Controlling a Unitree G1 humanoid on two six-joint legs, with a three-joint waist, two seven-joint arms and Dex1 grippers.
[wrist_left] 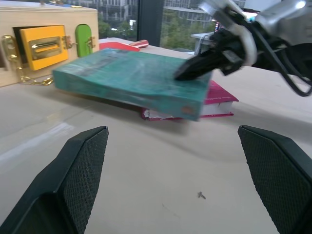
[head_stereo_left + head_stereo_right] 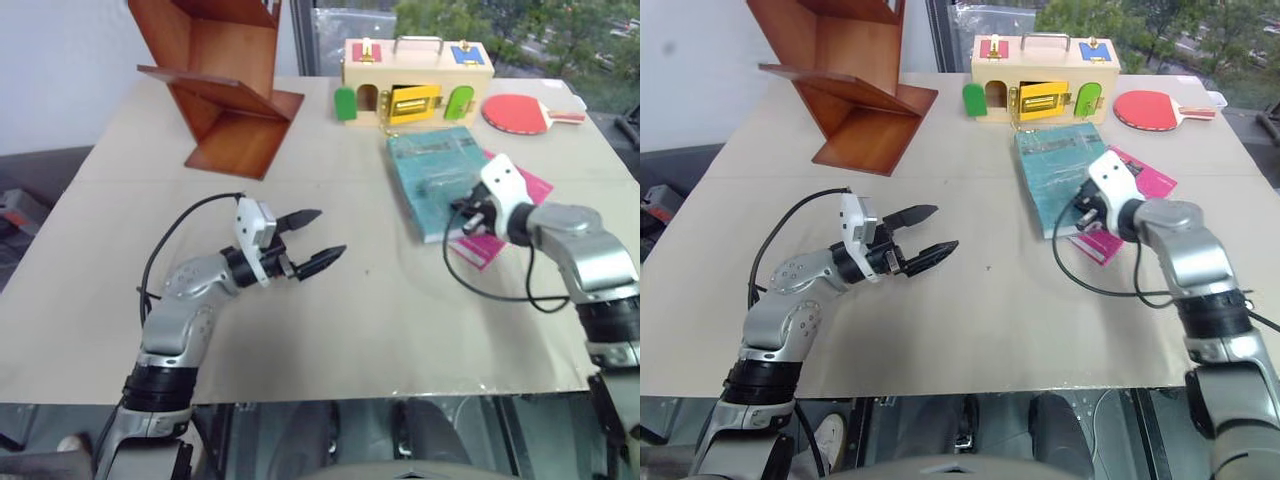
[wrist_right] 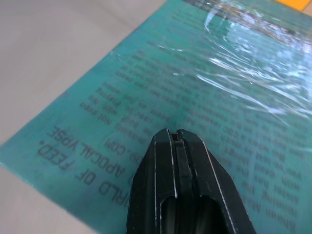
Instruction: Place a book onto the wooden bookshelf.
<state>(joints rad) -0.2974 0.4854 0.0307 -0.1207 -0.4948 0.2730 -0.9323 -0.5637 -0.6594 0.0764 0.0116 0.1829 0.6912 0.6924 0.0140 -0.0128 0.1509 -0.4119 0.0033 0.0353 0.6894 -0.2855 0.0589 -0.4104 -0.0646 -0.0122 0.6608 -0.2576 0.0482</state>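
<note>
The teal-green book [image 2: 428, 170] lies flat at the right of the table, partly on top of a thinner pink book [image 2: 481, 249]. My right gripper [image 2: 463, 212] is shut, with nothing between its fingers. Its tip is over the teal cover near the book's near right corner [image 3: 97, 146], and I cannot tell whether it touches. My left gripper [image 2: 322, 235] is open and level above the table's middle, pointing toward the book and well short of it. The reddish-brown wooden bookshelf [image 2: 225, 85] stands at the far left of the table.
A pale wooden box [image 2: 415, 72] with coloured doors stands at the back, right behind the book. A red table tennis paddle [image 2: 522, 112] lies to its right. A black cable [image 2: 490, 290] loops in the air from my right arm.
</note>
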